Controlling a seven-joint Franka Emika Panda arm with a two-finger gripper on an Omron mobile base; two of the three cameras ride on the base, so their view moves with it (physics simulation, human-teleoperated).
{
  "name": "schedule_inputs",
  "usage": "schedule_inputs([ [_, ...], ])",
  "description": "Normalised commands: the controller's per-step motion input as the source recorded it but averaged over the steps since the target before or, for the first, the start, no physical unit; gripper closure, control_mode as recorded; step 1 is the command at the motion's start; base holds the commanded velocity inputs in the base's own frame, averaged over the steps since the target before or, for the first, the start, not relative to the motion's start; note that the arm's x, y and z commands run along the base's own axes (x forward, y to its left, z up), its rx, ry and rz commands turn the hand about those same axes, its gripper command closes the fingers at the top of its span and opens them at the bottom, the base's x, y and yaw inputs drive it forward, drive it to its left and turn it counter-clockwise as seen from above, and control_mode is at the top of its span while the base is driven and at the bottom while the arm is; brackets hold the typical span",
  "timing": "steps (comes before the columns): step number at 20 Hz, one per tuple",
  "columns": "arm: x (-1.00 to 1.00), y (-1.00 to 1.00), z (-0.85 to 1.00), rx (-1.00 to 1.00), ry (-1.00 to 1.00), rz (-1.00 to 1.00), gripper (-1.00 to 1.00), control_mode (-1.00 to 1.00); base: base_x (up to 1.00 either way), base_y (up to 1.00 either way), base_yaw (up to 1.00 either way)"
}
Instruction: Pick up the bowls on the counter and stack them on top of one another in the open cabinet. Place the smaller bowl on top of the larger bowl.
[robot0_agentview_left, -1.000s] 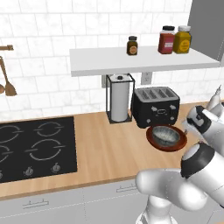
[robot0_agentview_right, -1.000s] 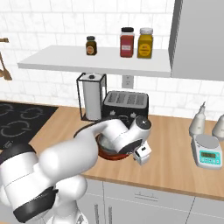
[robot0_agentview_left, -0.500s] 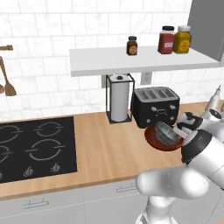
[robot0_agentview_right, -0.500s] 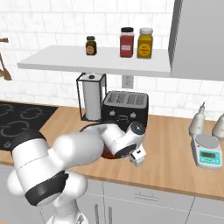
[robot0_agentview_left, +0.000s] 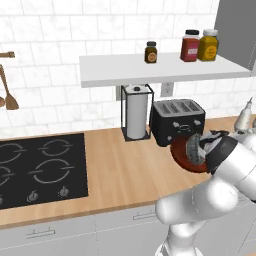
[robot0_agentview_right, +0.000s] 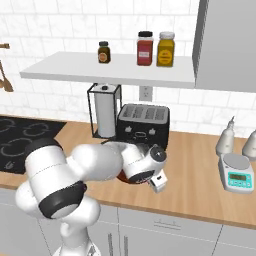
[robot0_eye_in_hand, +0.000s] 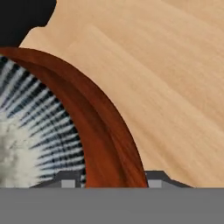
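Note:
The larger bowl (robot0_agentview_left: 178, 153), glossy red-brown with the smaller grey streaked bowl in it, rests on the counter (robot0_agentview_left: 120, 175), in front of the toaster. My gripper (robot0_agentview_left: 207, 147) is open around its right rim. In the hand view the red-brown rim (robot0_eye_in_hand: 109, 144) passes between the two finger tips of the gripper (robot0_eye_in_hand: 113, 181), with the streaked bowl (robot0_eye_in_hand: 39, 131) on the left. In the right base view my wrist covers most of the bowl (robot0_agentview_right: 126, 178). The smaller grey bowl is tipped inside the larger one.
A black toaster (robot0_agentview_left: 177, 120) and a paper-towel stand (robot0_agentview_left: 136, 112) sit behind the bowl. The black cooktop (robot0_agentview_left: 40, 165) lies to the left. A white shelf (robot0_agentview_left: 160, 67) with jars hangs above. A scale (robot0_agentview_right: 236, 172) and bottles (robot0_agentview_right: 226, 137) stand to the right, under a grey cabinet (robot0_agentview_right: 225, 45).
The red-brown bowl lay flat on the counter a second ago; it is still on the wood, and the smaller grey bowl inside it has tipped up.

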Motion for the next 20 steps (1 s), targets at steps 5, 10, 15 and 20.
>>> schedule_inputs([
  [5,-0.18,0.00,0.96,0.00,-0.13,-0.01,1.00,-1.00,0.00,0.00,0.00],
  [10,-0.54,0.21,1.00,0.00,-0.20,0.00,1.00,-1.00,0.00,0.00,0.00],
  [15,-0.63,0.70,1.00,-0.01,-0.25,0.01,1.00,-1.00,0.00,0.00,0.00],
  [20,-0.50,0.89,1.00,-0.09,-0.21,0.01,1.00,-1.00,0.00,0.00,0.00],
])
